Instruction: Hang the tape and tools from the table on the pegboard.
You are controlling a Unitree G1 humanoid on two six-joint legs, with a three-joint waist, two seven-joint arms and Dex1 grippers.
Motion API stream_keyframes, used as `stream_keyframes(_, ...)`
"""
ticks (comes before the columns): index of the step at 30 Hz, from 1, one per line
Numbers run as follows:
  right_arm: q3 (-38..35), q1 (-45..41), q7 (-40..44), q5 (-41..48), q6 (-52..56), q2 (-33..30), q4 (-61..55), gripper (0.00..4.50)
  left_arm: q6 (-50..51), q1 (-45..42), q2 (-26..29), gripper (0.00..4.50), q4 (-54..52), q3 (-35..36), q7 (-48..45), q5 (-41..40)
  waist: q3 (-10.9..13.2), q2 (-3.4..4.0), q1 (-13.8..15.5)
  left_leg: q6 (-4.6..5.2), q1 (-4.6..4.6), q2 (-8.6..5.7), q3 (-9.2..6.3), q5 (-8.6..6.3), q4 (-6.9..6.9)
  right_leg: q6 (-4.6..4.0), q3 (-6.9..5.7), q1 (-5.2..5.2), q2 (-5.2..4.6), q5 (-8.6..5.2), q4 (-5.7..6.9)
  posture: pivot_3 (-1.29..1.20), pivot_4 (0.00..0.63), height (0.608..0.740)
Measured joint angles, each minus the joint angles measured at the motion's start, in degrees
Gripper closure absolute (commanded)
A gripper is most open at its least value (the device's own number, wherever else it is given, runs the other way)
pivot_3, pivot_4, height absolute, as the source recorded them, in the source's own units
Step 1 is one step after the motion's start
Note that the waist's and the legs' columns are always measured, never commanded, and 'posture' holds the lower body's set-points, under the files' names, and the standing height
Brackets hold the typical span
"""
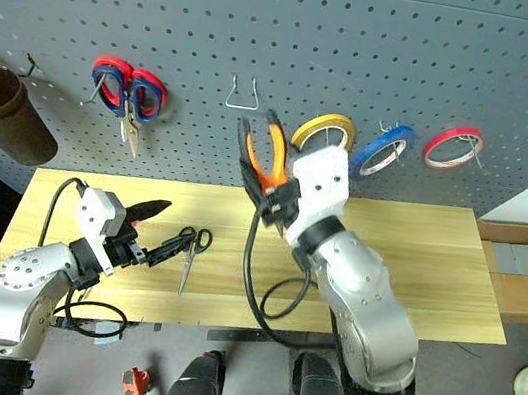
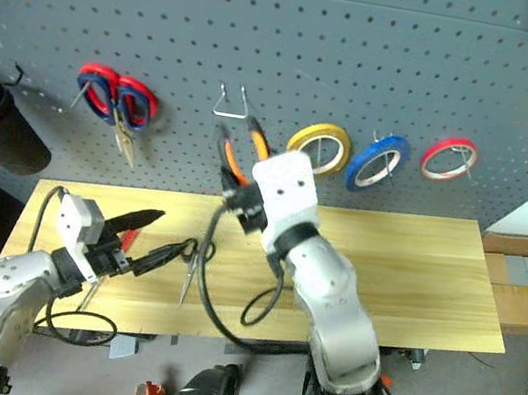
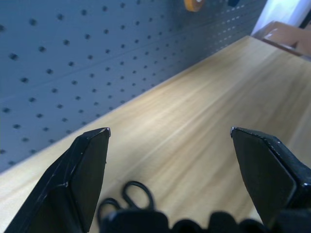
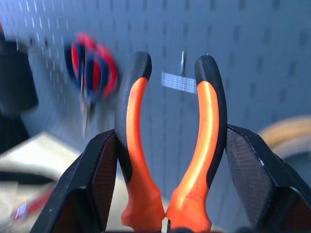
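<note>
A: Where did your pliers [image 1: 262, 157] sit?

B: Pinched in your right tool [image 1: 269, 180], one finger outside each orange handle, handles rising toward the pegboard [image 1: 290, 40]. Their long axis ran up from the tool, tilted toward the board.

A: And the hook?

B: The bare wire hook [image 1: 244, 95] hung just above the handle tips and slightly to their left. That gap was what your next move turned on, I judged: lift, then slip a handle over it.

A: The other side?

B: Your left tool [image 1: 160, 226] stood spread and empty above the bench [image 1: 415, 263]. The black-handled scissors [image 1: 192, 251] lay just past its tips, blades toward you. That arm was nearer them.
</note>
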Motion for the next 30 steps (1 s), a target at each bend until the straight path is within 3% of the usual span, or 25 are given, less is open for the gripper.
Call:
stream_keyframes(24, -6.77, -29.07, 0.08, 6.26, -26.74, 2.13, 37.10, 1.67, 0.34, -0.35, -1.71, 0.20, -1.35, 1.78, 5.41, 0.24, 0.00, 0.00, 0.02, -0.03, -0.08, -0.02, 0.00, 0.00, -0.10, -0.01, 0.03, -0.20, -0.05, 0.00, 0.00, -0.01, 0.307, 0.740)
stream_keyframes(30, -7.07, -34.67, -1.54, 6.03, -38.51, 2.79, 47.98, 1.67, 0.48, -0.28, -2.19, 0.20, -1.85, 1.89, 6.56, 0.22, 0.00, 0.00, 0.05, -0.04, -0.09, -0.02, 0.03, 0.01, -0.10, -0.01, 0.04, -0.28, -0.05, 0.00, 0.03, 0.01, 0.305, 0.740)
